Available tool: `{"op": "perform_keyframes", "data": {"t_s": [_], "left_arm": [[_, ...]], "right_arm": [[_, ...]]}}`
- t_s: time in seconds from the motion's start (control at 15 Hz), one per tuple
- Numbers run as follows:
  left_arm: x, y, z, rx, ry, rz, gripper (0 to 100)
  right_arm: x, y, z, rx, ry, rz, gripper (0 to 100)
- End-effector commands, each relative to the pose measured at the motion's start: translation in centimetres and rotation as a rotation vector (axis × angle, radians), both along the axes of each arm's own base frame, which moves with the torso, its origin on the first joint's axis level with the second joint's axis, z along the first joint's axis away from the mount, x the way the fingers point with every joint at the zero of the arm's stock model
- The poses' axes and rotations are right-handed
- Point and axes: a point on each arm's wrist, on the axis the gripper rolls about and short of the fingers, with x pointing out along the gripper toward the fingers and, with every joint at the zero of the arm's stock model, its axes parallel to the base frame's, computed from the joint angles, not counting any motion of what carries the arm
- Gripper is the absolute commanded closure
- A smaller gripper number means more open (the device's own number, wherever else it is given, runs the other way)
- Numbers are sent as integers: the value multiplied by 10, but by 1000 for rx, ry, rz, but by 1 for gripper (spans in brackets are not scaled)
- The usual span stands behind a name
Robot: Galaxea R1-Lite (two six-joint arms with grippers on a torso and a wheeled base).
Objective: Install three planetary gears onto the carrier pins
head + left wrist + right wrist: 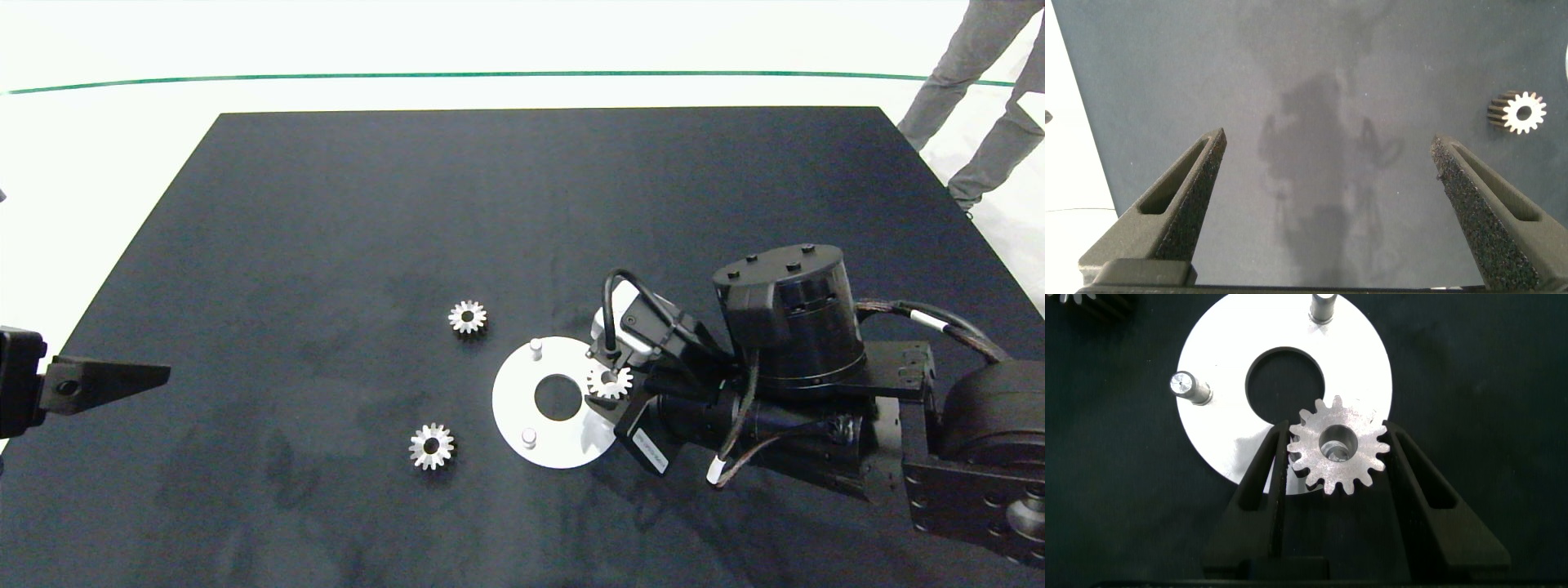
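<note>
Right wrist view shows the right gripper (1337, 453) squeezing one gear (1339, 447) between its two fingers. That gear sits over the rim of the white disc (1225, 384), and a peg shows in its middle hole. Two other pegs (1189, 384) on the disc are bare. Two more gears (467, 317) lie on the black table (326, 204), near the disc but not touching it. The left gripper (1327, 196) hangs wide open and empty at the table's left edge.
</note>
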Motion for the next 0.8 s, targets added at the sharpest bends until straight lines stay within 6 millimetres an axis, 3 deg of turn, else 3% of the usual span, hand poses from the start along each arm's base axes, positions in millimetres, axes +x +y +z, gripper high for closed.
{"op": "perform_keyframes", "data": {"t_s": [0.07, 0.8], "left_arm": [[0, 0, -1, 0, 8, -1, 0], [0, 0, 0, 0, 2, -1, 0]], "right_arm": [[-1, -3, -6, 4, -10, -9, 81], [3, 1, -12, 28, -12, -16, 81]]}}
